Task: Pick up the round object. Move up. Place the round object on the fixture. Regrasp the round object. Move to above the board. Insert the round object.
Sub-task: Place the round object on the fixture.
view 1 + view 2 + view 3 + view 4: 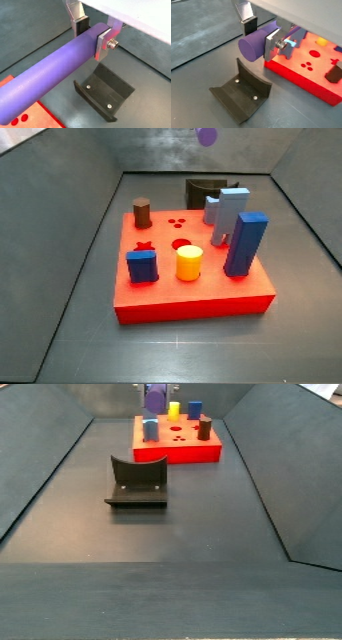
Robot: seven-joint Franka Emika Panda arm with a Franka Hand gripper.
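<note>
The purple peg (pixel 50 70) is clamped crosswise by the gripper (pixel 93 36) at upper centre — it should be lowered level onto the fixture (pixel 103 91).

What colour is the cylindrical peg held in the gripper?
Purple; the cylindrical peg shows best in a wrist view, clamped in the gripper.

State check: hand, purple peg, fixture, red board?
Hand: shut on the purple cylindrical peg, raised above the floor.
Purple cylindrical peg: held lying level between the fingers, in the air.
Dark L-shaped fixture: empty, on the floor below the hand.
Thick red board: on the floor, other pieces standing in it.
</note>
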